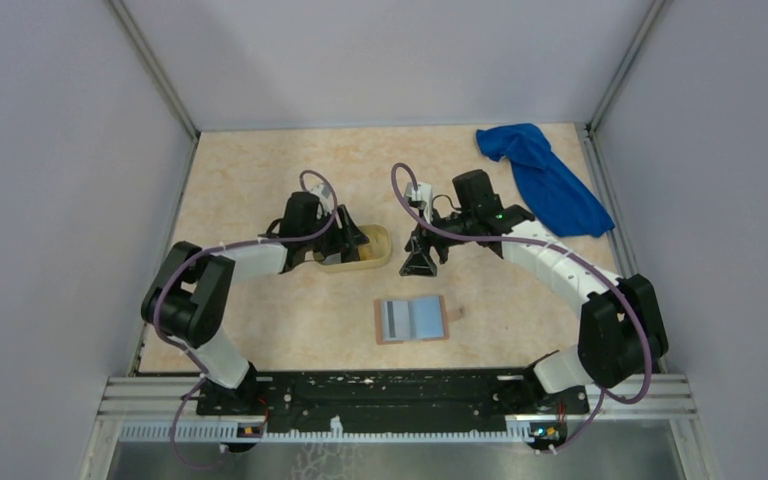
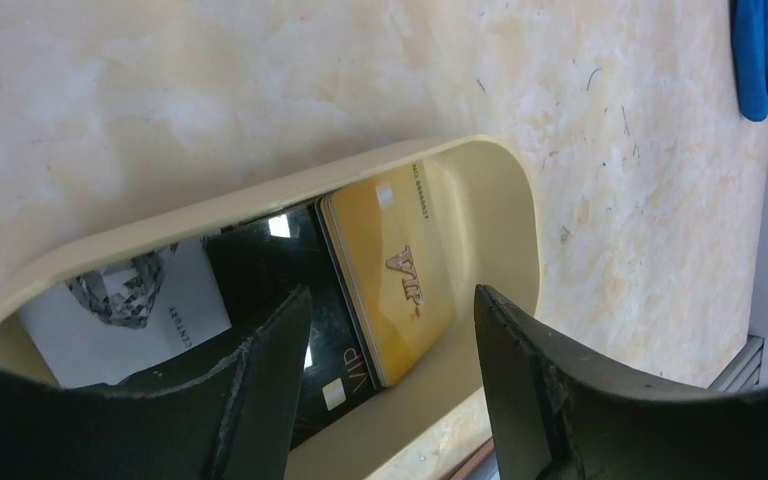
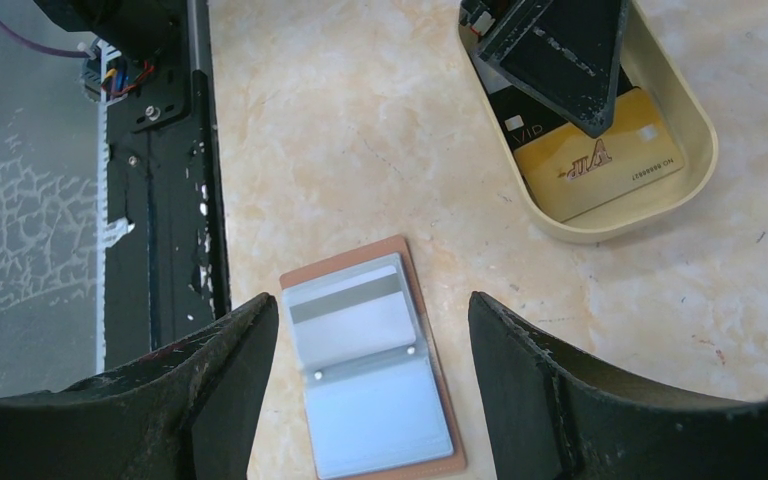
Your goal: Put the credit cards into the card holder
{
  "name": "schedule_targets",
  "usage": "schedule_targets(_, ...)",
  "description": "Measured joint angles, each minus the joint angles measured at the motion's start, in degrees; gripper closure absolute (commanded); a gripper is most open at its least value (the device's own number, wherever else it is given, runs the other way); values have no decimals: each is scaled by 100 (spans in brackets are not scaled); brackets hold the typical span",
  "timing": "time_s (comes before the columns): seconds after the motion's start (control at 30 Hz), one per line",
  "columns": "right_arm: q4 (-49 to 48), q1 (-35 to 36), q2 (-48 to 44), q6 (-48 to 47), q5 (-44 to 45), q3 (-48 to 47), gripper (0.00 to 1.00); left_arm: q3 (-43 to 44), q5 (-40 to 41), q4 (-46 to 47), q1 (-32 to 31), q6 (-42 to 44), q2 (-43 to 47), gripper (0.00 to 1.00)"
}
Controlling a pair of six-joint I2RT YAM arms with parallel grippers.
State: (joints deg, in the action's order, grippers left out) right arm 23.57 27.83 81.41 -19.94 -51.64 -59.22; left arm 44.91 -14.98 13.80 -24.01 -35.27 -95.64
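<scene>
Beige marbled table (image 1: 260,180), open card holder (image 1: 412,320) near front; pale oval tray (image 1: 384,245) mid-table; blue cloth (image 1: 545,180) far right corner

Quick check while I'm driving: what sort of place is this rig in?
Most likely an enclosed lab test cell, not a home or shop: plain panel walls on aluminium posts box in a marble-patterned tabletop, with a black mounting rail along its near edge.
</scene>
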Motion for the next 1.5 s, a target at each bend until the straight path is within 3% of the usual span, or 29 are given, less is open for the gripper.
schedule_targets(0.5,2,-24,0,0,-28,0,31,225,-564,498,-9,-267,-466,36)
schedule_targets(0.83,2,-39,0,0,-35,0,31,26,-1067,1207,-11,-776,-468,44)
schedule_targets(1.13,4,-83,0,0,-63,0,31,-26,-1526,1871,-11,-1158,-713,45)
schedule_targets(1.5,2,-114,0,0,-96,0,31,70,-1429,1635,-129,-1067,-920,50)
